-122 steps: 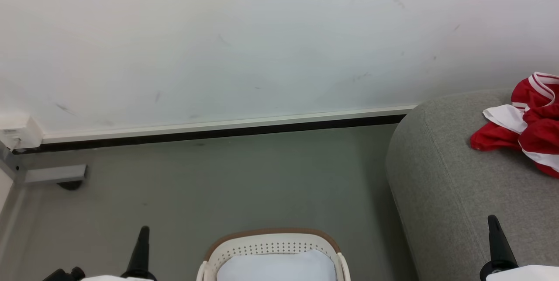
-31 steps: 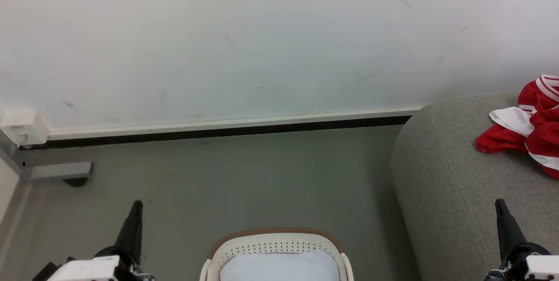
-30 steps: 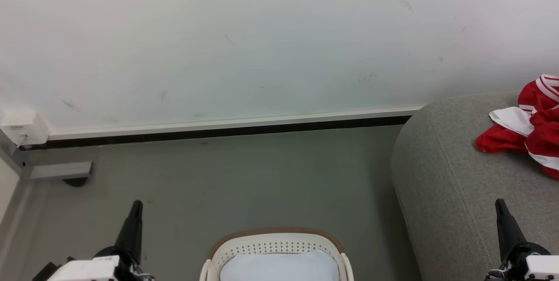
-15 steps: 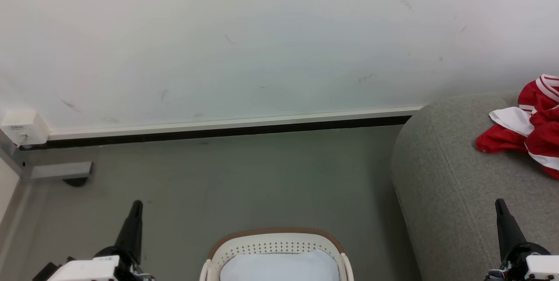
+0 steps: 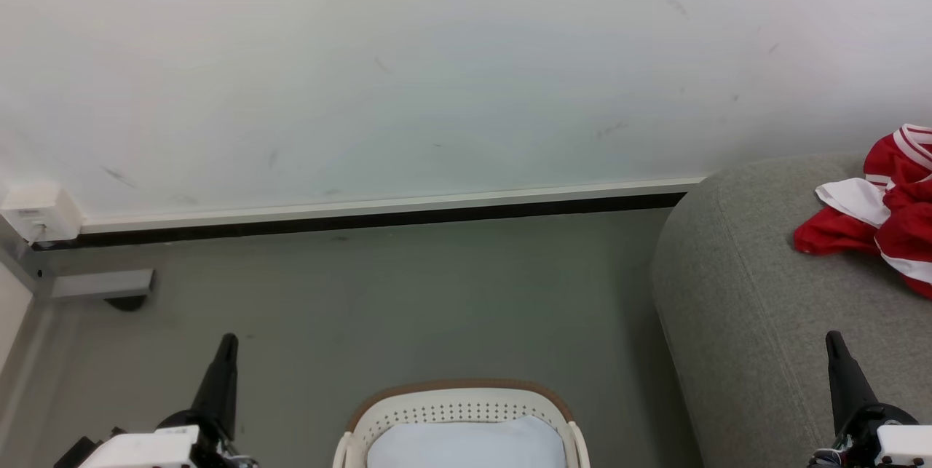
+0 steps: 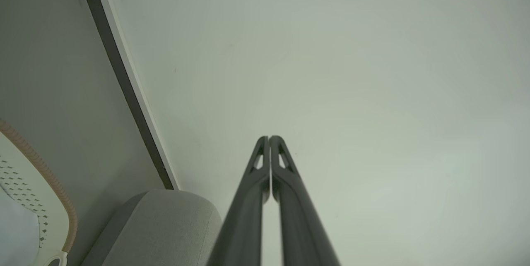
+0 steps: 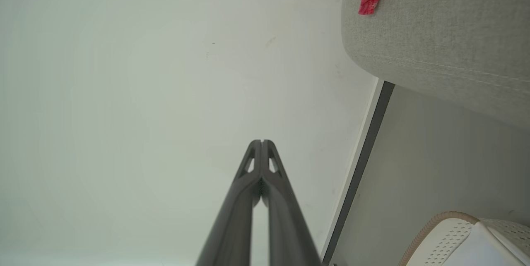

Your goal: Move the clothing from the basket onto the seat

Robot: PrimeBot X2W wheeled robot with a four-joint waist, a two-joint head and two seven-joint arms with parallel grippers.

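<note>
The left fingers (image 6: 265,141) are pressed together tip to tip with nothing between them, and the right fingers (image 7: 258,145) are closed and empty in the same way. Both pairs point up and forward at the pale wall (image 5: 408,68).

In the head view each pair rises from a white wrist housing at a bottom corner. The left is high over the grey floor (image 5: 408,293), to the left of the basket (image 5: 455,386). The right is in front of the seat (image 5: 750,308), on the basket's other side. Neither touches anything.

The clothing (image 5: 899,224) lies crumpled on top of the seat near the wall, red folds with a white panel and striped trim showing, well apart from both arms. The part of the basket in view holds a plain pale liner cloth (image 5: 466,446) and no red fabric; its near half is cut off by the frame.

By the look of things the transfer is finished and the arms are parked. The next move appears to call for no new grasp, at most a check of the basket's hidden near side. The garment sits clear of the seat's rounded edge, so it seems unlikely to slide off.
</note>
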